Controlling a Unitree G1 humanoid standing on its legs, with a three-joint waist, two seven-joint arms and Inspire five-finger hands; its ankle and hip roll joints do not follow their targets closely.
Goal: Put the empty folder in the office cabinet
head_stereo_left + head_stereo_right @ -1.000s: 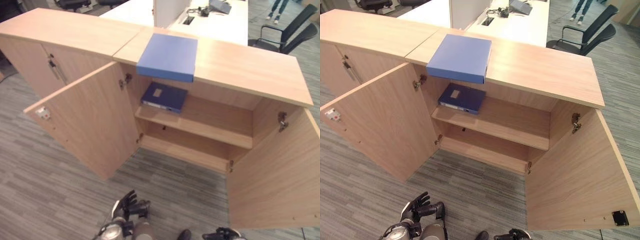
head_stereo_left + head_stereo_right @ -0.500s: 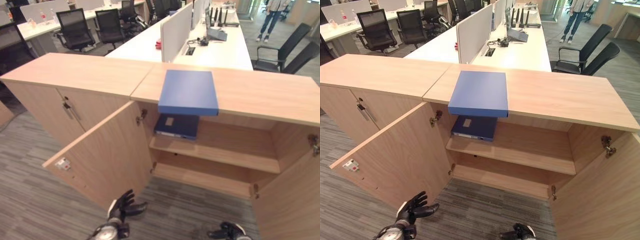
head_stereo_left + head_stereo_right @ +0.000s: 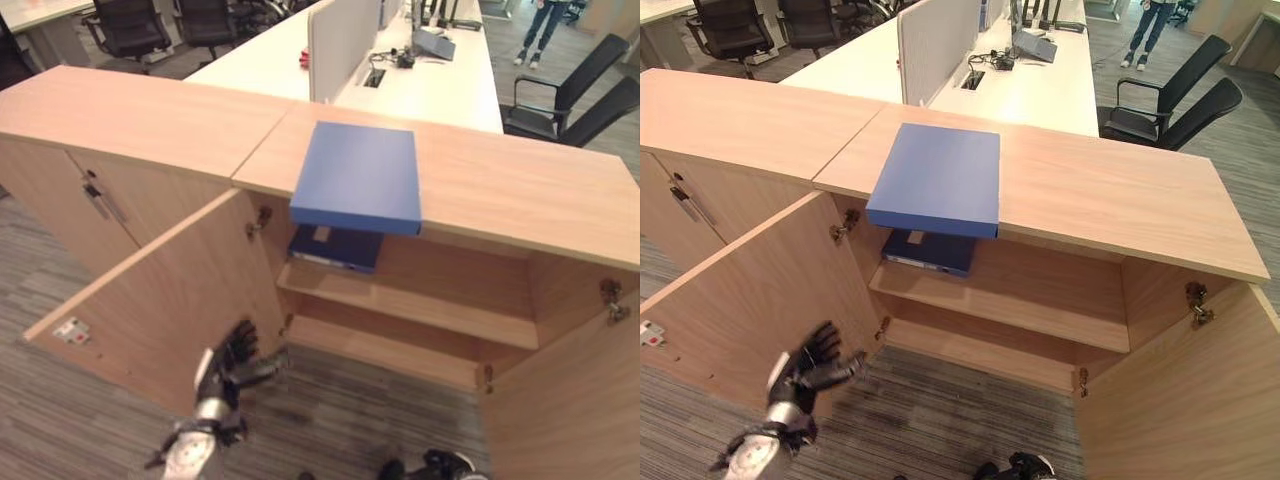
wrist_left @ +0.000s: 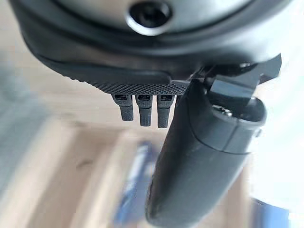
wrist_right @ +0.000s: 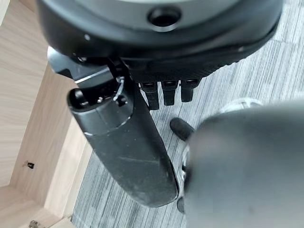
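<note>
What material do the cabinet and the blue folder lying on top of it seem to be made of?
The cabinet looks like light wood-grain laminate board with a matte finish; faint grain lines run along its top and doors. The blue folder appears to be smooth, matte card or plastic-covered board, flat and uniform in colour; which of the two I cannot tell.

blue folder (image 3: 357,176); light wood cabinet (image 3: 520,185); grey striped carpet (image 3: 60,420)

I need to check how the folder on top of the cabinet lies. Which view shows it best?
The right eye view: the blue folder lies flat on the cabinet top, its front edge jutting past the lip. The left eye view shows the same. The left wrist view gives blurred blue streaks; the right wrist view shows floor and door.
</note>
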